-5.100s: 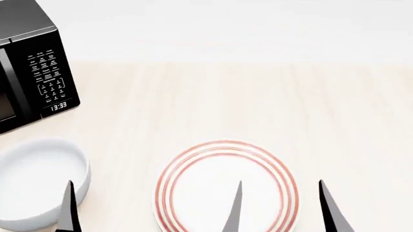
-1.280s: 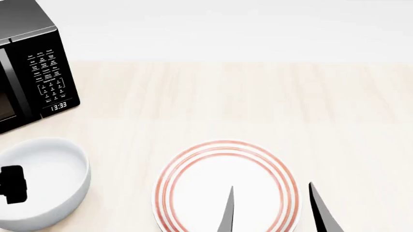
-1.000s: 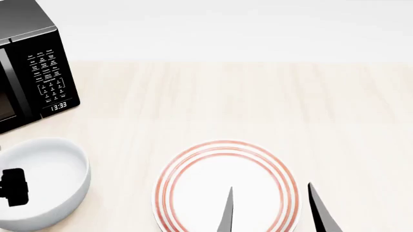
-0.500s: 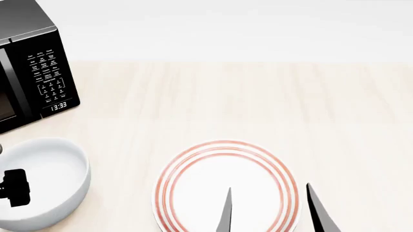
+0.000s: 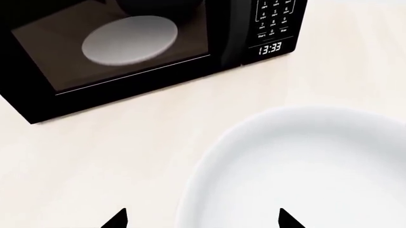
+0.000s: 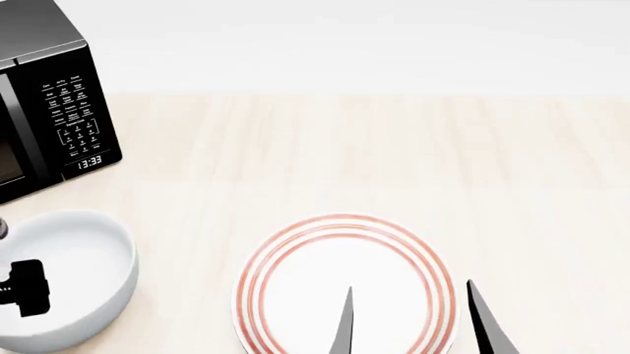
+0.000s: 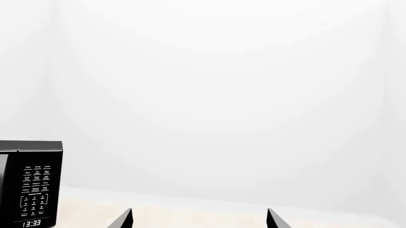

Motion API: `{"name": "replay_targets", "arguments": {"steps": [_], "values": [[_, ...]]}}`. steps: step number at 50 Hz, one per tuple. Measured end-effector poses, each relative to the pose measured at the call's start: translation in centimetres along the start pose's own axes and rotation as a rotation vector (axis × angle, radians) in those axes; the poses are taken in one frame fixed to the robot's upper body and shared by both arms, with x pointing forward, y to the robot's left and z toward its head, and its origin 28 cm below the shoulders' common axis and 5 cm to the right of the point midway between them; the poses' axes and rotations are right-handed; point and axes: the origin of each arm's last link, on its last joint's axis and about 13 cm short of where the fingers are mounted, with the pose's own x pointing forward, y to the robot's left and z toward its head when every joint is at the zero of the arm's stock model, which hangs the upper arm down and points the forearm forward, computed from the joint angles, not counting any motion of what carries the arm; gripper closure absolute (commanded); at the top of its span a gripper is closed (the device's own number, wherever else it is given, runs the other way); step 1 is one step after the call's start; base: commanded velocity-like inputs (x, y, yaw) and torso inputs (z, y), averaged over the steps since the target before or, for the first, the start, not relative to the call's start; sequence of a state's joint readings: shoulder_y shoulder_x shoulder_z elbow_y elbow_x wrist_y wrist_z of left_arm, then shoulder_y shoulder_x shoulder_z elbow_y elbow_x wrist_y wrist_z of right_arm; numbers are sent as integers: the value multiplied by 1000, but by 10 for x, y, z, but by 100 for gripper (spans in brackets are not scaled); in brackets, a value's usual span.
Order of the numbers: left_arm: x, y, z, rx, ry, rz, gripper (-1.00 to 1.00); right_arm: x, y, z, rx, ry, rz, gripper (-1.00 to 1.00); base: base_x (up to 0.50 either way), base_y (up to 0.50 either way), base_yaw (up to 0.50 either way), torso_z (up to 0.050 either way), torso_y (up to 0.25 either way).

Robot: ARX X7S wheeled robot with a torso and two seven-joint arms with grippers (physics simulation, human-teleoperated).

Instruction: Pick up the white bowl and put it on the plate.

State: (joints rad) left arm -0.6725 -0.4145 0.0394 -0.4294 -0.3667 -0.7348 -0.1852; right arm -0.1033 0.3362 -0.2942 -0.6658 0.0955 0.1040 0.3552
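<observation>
Pale wood-grain countertop (image 6: 394, 147) under a plain white wall. Black microwave (image 6: 44, 110) stands at the counter's far left; its clock reads 13:33 and, in the left wrist view, a pale dish (image 5: 130, 40) shows through the dark door.

White bowl (image 6: 69, 276) sits upright on the counter just in front of the microwave, close but not touching it. Plate (image 6: 344, 284) with three thin red rings lies flat on the counter to the bowl's right, a clear gap of bare wood between them.

Left gripper (image 5: 201, 219): only two dark fingertips (image 5: 117, 219) show in its wrist view, set wide apart, one on each side of the bowl's near rim, holding nothing. In the head view a dark part of this arm overlaps the bowl's left side; contact with the rim cannot be told.

Right gripper (image 6: 409, 317): two slim dark fingers (image 6: 343, 324) spread apart over the plate's right half in the head view, nothing between them. Its wrist view looks toward the wall, with the microwave at one edge.
</observation>
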Motion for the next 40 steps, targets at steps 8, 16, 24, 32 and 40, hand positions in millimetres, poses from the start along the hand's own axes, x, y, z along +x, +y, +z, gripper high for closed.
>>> {"name": "replay_targets", "arguments": {"steps": [8,16,24,32,40], "values": [[2,-1,-2,-2,7,1,-100,0,0,0,1,0,0,-100,0,0,0,0,0],[2,-2,-4,-3,10,2,-100,0,0,0,0,1,1,-100,0,0,0,0,0],[4,-1,-4,-5,8,7,-100,0,0,0,0,2,2,-100,0,0,0,0,0],[5,-1,-4,-7,7,13,-100,0,0,-1,-1,3,3,-100,0,0,0,0,0],[6,0,-5,-11,5,19,100,0,0,-1,-2,3,4,-100,0,0,0,0,0]]}}
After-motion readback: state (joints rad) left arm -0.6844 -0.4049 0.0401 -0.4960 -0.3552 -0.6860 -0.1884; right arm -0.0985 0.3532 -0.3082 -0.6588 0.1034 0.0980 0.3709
